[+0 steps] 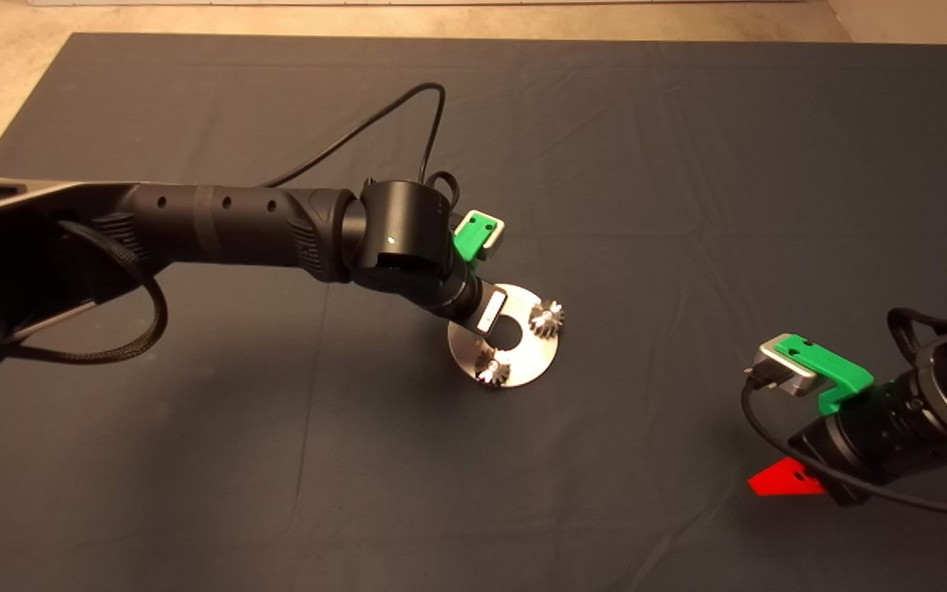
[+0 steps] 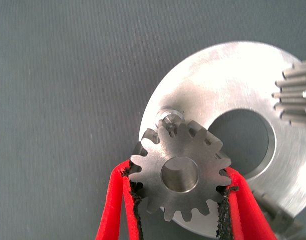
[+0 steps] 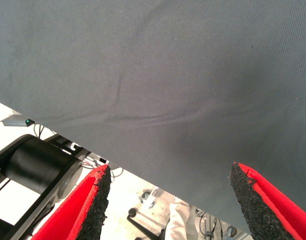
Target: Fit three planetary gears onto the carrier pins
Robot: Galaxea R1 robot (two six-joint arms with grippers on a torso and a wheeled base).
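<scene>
The left gripper (image 2: 180, 192) pinches a steel planetary gear (image 2: 180, 172) between its black foam pads, teeth crisp, bore smooth. Just beyond the gear's rim stands a bare carrier pin (image 2: 168, 116) on the flat brushed disc (image 2: 212, 80); whether they touch is unclear. Two more gears (image 1: 547, 316) (image 1: 491, 371) sit on the disc. Across the dark cloth worktop (image 1: 687, 164), the right gripper (image 3: 170, 197) rests, fingers spread.

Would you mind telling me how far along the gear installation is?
Two planetary gears already sit on the disc: one and another. The left gripper holds the third gear just above the last bare pin, its hole not yet over it. The right gripper waits open aside.
</scene>
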